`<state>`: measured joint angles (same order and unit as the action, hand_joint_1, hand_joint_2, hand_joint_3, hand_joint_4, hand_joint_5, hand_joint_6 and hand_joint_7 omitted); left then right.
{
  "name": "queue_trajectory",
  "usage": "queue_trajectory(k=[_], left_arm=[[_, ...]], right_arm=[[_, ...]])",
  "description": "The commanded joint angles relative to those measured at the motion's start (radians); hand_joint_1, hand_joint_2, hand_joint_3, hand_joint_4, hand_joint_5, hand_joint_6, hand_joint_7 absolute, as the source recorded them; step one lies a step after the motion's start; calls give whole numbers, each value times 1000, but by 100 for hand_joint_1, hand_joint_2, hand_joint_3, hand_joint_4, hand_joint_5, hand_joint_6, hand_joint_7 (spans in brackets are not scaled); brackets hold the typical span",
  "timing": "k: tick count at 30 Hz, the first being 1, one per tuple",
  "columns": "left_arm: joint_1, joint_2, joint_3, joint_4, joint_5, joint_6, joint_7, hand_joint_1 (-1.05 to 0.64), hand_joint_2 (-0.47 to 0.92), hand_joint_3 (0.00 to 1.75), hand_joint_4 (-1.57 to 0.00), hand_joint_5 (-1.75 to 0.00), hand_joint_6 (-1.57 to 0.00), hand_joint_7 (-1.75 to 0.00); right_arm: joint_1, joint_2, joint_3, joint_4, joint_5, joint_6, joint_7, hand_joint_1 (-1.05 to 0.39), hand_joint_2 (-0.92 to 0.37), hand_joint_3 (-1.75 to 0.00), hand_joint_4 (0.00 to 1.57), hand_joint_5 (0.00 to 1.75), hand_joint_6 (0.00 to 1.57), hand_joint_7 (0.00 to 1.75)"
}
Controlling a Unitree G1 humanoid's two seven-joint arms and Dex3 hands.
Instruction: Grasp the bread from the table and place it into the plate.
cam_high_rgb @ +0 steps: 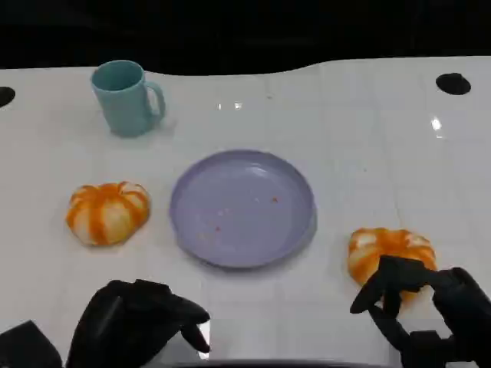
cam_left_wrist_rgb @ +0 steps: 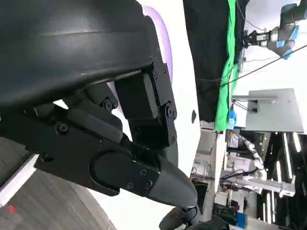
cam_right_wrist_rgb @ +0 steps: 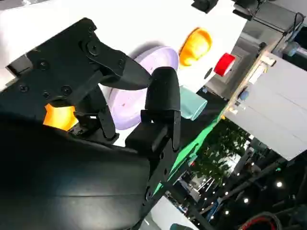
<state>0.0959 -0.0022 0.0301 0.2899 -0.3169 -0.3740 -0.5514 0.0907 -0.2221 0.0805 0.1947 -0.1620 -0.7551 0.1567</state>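
Observation:
Two orange-and-white bread rolls lie on the white table, one (cam_high_rgb: 107, 212) left of the lilac plate (cam_high_rgb: 242, 207) and one (cam_high_rgb: 391, 249) to its right. My right hand (cam_high_rgb: 426, 307) sits just in front of the right roll. Its fingers (cam_high_rgb: 383, 282) are nearly shut and arched over the roll's near side without closing on it. In the right wrist view that roll (cam_right_wrist_rgb: 58, 116) peeks out beneath the fingers (cam_right_wrist_rgb: 160, 96), with the plate (cam_right_wrist_rgb: 129, 103) and the other roll (cam_right_wrist_rgb: 195, 44) beyond. My left hand (cam_high_rgb: 138, 322) hovers at the table's near edge, holding nothing.
A teal mug (cam_high_rgb: 126, 98) stands at the back left, well away from the plate. Black round holes (cam_high_rgb: 453, 83) mark the table's far corners. Bare tabletop lies between the right roll and the plate.

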Motion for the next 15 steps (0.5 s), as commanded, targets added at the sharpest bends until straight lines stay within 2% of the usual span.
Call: queue_trajectory(k=[1,15], left_arm=[[-4,15,8,9,3,-18,-6,-99,92,2,-111,-113,-145,-25],[-5,15,7,9,0,-14,-4,-99,92,1,-111,-114,-143,-28]], right_arm=[[0,-13,-8,-2,2,-2,-4,-21,-47,-109,77,175,80,126],[-1,-14,-3,-4,5,14,4,-22,-47,-107,77,175,80,126]])
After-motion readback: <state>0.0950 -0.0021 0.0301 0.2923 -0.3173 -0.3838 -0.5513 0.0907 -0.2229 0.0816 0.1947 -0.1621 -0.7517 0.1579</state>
